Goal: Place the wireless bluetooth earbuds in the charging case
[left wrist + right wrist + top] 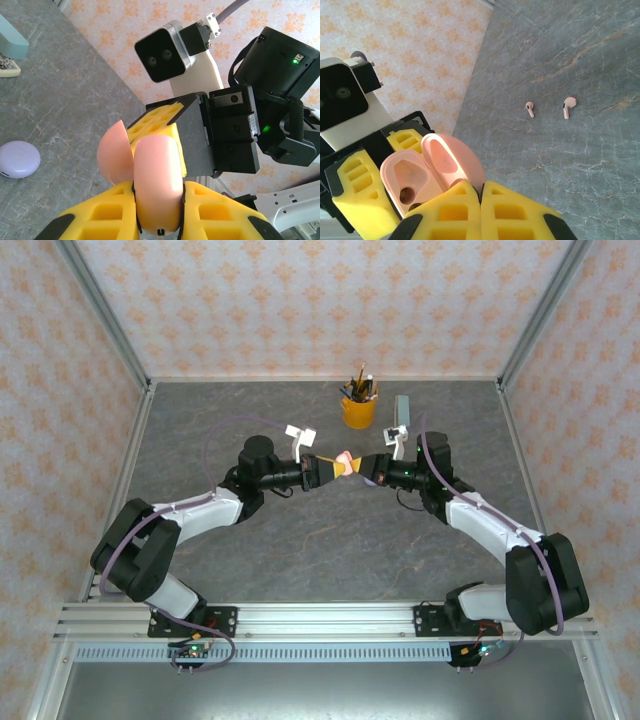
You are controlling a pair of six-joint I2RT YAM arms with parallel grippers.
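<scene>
The pink charging case (157,175) hangs above the table with its lid (114,156) swung open, and my left gripper (159,212) is opening around its body. In the right wrist view the open case (412,177) shows two empty wells and the lid (451,159) stands upright. My right gripper (481,192) is shut, its tips meeting at the lid's lower edge; I cannot tell whether they pinch it. Two pale pink earbuds (530,108) (568,106) lie apart on the table below. From above, both grippers (328,468) (362,467) meet at the case (345,460) mid-table.
A closed lilac case (19,159) lies on the grey table (60,100). A yellow cup of pens (358,410) and a teal object (402,408) stand at the back. Patterned walls enclose the table on three sides.
</scene>
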